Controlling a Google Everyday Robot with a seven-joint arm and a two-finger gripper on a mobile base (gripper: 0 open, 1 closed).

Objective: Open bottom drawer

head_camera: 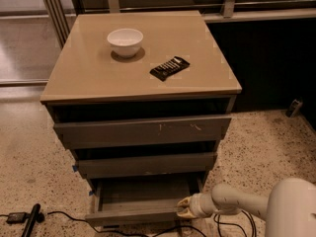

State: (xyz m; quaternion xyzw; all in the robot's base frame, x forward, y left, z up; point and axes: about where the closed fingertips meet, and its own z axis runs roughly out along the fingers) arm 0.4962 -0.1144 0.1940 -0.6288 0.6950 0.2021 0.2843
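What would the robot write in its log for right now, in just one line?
bottom drawer: partly pulled out | gripper: at right end of drawer front | task: under way

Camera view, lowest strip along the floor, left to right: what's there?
black stick-like object → bottom drawer, pulled out → pincer at the drawer front's right end → white arm → robot body

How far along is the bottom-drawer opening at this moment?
Done: the bottom drawer stands pulled well out, with its tray floor exposed. In hand: the gripper sits at the right end of the drawer's front. Left: perhaps a little more pull, then backing away; whether it is at full travel cannot be judged.
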